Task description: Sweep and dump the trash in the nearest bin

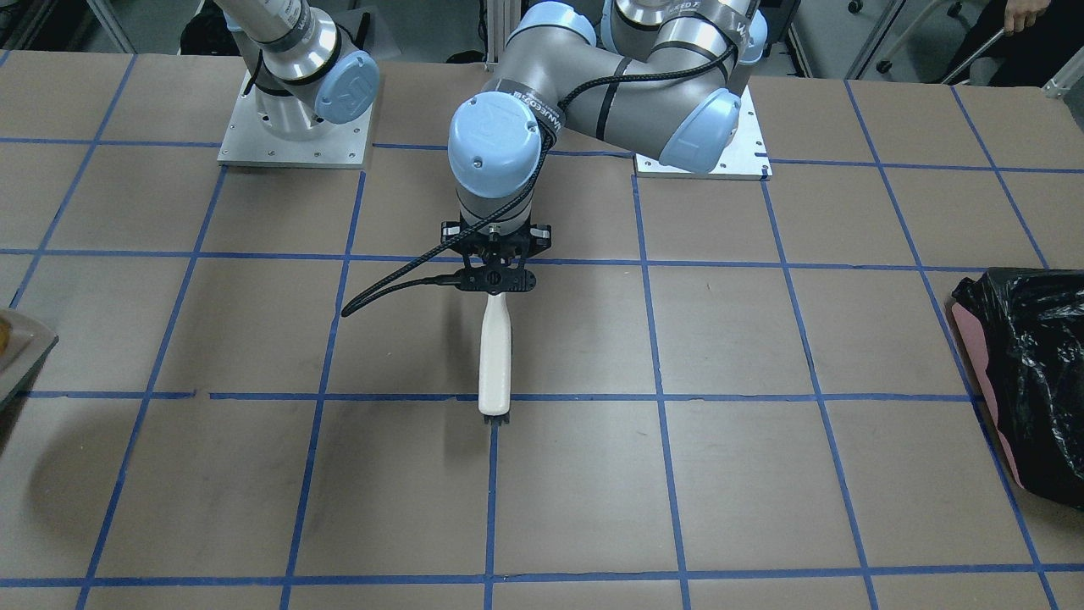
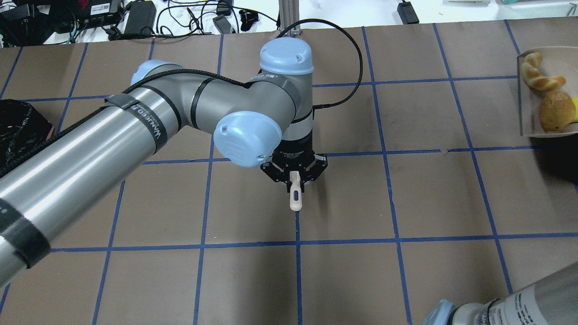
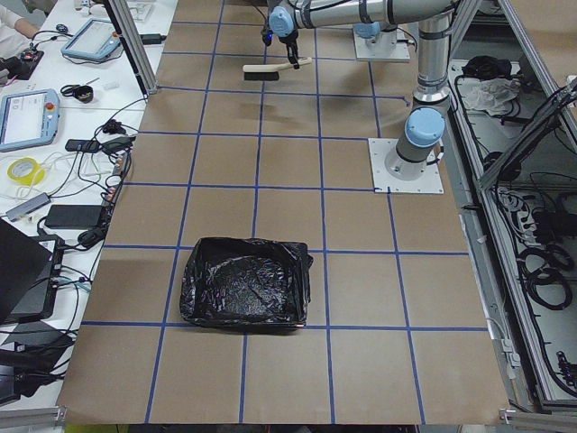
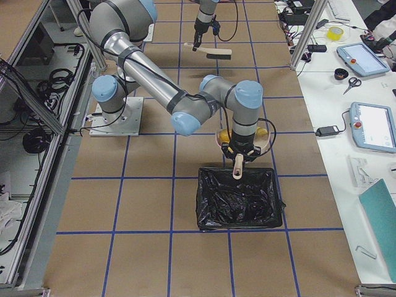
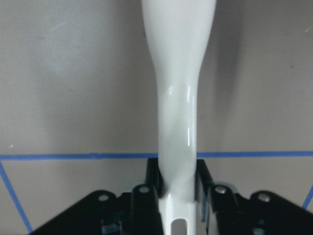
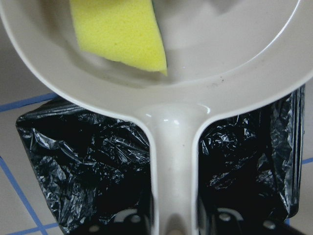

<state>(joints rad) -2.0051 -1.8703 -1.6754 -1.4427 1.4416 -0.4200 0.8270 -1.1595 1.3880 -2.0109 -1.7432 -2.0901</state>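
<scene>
Trash in dustpan; brown table, blue tape grid.

Both arms reach out, left gripper clamped on brush handle, right gripper on dustpan handle

Tabletop: a brown-paper-covered table surface, divided into squares by blue tape lines.
Spare container: a pink box lined with crinkly black plastic bag, set in from the tabletop's edge.
Side bench: grey-screened tablet-like pendant, yellow tape roll and scissors are laid out.
</scene>
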